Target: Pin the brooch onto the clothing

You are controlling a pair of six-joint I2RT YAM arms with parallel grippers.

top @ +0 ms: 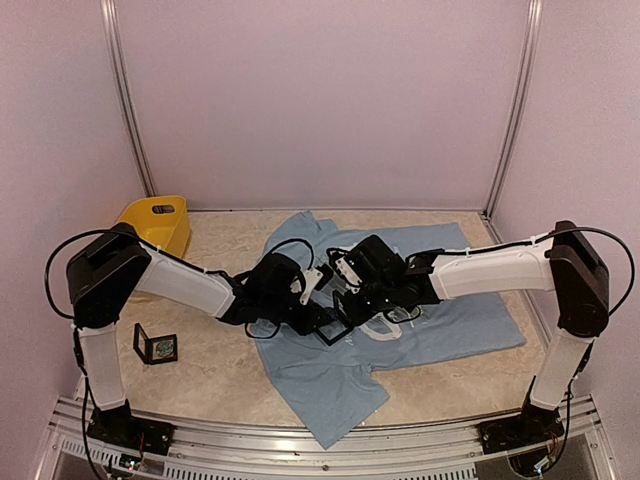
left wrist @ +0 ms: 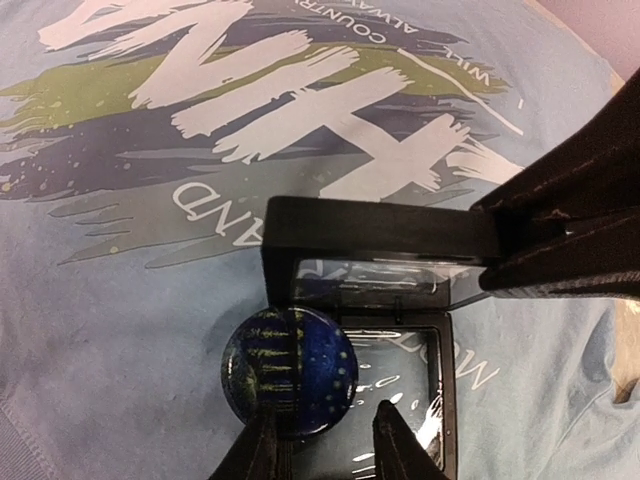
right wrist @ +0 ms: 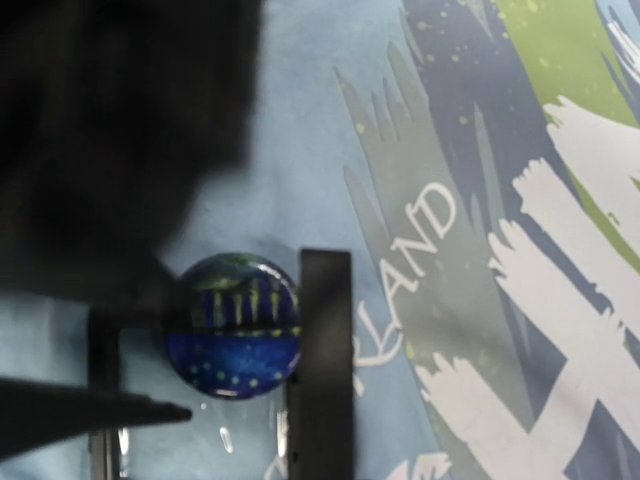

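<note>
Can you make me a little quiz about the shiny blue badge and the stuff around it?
1. True or false: the brooch is round and mostly blue.
2. What is spread out under the black case? A) the T-shirt B) a towel C) a newspaper
3. Fill in the gap: the bin at the table's far left corner is ____.

Key: 1 true. 2 A. 3 yellow.
</note>
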